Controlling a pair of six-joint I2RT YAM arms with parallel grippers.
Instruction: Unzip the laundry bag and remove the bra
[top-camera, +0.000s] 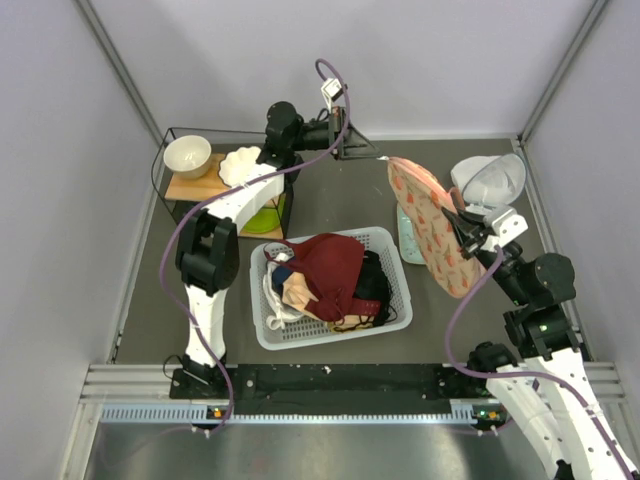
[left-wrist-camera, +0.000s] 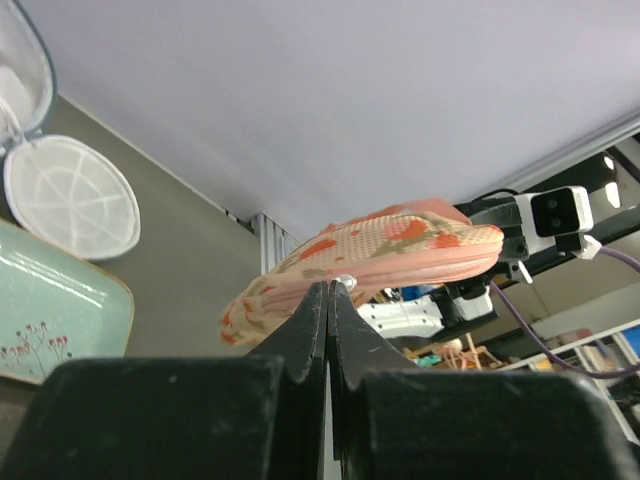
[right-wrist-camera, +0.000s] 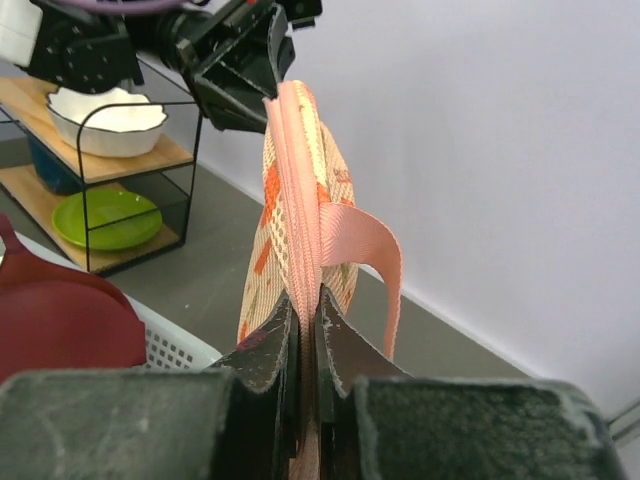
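Laundry bag (top-camera: 428, 225), upper right of frame, hanging soft, light, floppy. Left jaws clenching top end, prob. zip pull (left-wrist-camera: 343, 283); right jaws clamping its edge.

We see plain pale lavender-grey walls (top-camera: 450, 60) on three sides, grey metal corner posts (top-camera: 118, 62), and soft, even light. The work surface is a dark grey tabletop (top-camera: 340, 195) with an aluminium rail (top-camera: 130, 378) along the near edge. Back-left stands a black wire-frame shelf (top-camera: 195, 187) with wooden boards: white bowl (top-camera: 187, 155) and white scalloped dish (top-camera: 240, 165) on top, green plate (top-camera: 264, 216) lower down.
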